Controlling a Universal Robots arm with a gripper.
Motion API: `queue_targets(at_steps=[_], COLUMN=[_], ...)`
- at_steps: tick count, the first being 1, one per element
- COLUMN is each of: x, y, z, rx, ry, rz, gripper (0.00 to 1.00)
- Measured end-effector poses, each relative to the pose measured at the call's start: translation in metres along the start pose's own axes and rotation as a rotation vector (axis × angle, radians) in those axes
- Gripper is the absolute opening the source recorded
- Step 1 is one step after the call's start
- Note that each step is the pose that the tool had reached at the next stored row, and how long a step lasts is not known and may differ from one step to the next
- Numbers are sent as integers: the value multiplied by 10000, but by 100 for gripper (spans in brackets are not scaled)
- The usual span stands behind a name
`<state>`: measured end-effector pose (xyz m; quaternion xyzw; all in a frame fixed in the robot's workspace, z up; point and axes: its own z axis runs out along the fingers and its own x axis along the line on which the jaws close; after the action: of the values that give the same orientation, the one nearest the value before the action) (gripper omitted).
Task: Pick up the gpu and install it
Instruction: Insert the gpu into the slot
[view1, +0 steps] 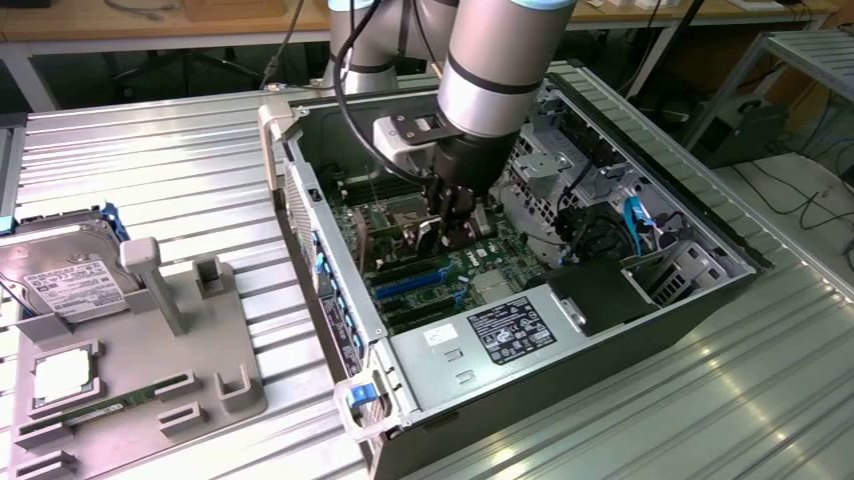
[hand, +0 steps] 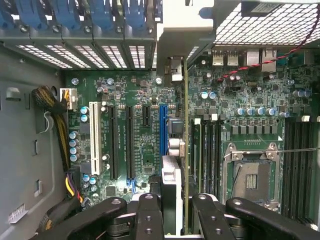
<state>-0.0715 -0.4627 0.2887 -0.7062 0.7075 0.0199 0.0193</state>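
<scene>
Downward into case (view1: 663, 185), tool (hand: 172, 204) around gpu (hand: 171, 172)

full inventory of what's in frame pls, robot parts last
computer case: 1, black, open, on the table
table: 1, silver ribbed metal, under everything
motherboard: 1, green, on the case floor
CPU socket: 1, silver frame, on the motherboard
power supply: 1, silver with black label, at the near end of the case
fixture: 1, grey, at the exterior view's left
hard drive: 1, silver with white label, on the fixture
memory stick: 1, green, on the fixture
gpu: 1, black with silver bracket, on edge above the motherboard slots
arm: 1, silver, reaching into the case
tool: 1, black, part open around the gpu
</scene>
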Motion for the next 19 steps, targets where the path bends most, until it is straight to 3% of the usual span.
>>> queue_targets(at_steps=[3, 14, 19], x=[49, 57, 61], y=[0, 49, 87], z=[10, 144, 224], rx=[-1, -10, -67], ry=[0, 1, 3], rz=[1, 2, 5], gripper=[28, 28, 28])
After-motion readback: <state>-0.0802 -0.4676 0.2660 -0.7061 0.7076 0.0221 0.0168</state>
